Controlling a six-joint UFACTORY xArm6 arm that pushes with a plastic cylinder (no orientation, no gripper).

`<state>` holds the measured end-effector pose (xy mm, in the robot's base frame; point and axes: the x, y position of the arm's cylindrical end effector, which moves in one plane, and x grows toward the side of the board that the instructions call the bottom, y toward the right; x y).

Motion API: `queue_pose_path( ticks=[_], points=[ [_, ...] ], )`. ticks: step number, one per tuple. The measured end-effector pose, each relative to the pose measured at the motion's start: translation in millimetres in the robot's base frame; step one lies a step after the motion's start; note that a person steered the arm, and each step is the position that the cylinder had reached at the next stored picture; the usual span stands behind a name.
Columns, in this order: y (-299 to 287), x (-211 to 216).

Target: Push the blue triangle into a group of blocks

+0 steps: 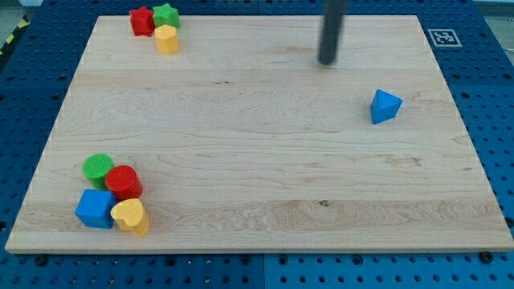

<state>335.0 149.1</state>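
The blue triangle (385,106) lies alone on the wooden board (257,136) at the view's right. My tip (328,63) is on the board above and to the left of it, well apart. One group sits at the view's top left: a red block (142,21), a green block (166,14) and a yellow block (166,39). Another group sits at the bottom left: a green cylinder (99,167), a red cylinder (124,182), a blue cube (95,208) and a yellow block (131,217).
A black-and-white marker tag (443,37) is at the board's top right corner. The board rests on a blue perforated table (24,96).
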Motion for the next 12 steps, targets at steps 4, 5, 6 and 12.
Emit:
queue_pose_path(
  ticks=[4,5,6,12],
  points=[
    [93.9,116.7],
    [64.6,113.3],
    [41.9,94.5],
    [-92.1,-32.9]
  ],
)
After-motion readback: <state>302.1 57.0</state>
